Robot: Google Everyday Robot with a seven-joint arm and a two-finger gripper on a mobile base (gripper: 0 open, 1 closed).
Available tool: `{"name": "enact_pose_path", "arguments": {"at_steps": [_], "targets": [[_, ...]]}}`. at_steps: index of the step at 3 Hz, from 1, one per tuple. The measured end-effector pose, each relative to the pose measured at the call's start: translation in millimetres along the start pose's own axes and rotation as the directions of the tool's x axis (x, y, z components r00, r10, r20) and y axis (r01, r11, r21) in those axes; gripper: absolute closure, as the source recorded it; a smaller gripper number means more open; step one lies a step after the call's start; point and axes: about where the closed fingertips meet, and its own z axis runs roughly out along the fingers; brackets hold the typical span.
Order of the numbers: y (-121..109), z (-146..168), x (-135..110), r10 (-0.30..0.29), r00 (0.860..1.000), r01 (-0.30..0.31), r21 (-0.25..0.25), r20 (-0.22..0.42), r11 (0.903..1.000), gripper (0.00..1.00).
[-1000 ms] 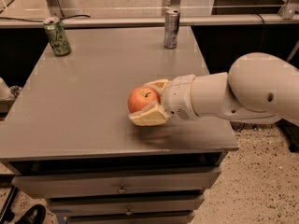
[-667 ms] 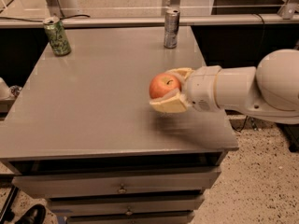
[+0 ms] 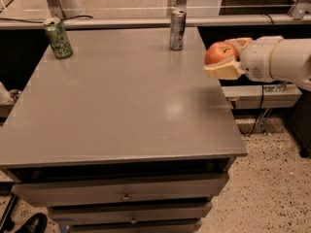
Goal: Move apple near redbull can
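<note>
The red-orange apple (image 3: 219,52) sits between the cream fingers of my gripper (image 3: 224,57), held in the air above the right edge of the grey table (image 3: 121,106). The gripper is shut on the apple, and the white arm reaches in from the right. The slim silver redbull can (image 3: 177,29) stands upright at the back of the table, to the left of the apple and a little farther back.
A wider green can (image 3: 58,38) stands at the table's back left corner. A rail with posts runs behind the table. Drawers (image 3: 126,193) are below the tabletop. A speckled floor lies to the right.
The gripper has carried the apple up off the table's front middle, to the right and toward the back, so it now hangs close to the redbull can.
</note>
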Motion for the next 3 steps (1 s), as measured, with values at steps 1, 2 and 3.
{"name": "enact_pose_path", "arguments": {"at_steps": [1,2,3], "targets": [[1,1,0,0.000,1.000,0.000,-0.002,0.000,1.0000,1.00],[-3,4,-2,-0.007,1.000,0.007,0.012,0.001,0.9999,1.00],[-31,35,5,-0.014,1.000,0.015,0.055,-0.013,0.9984,1.00]]}}
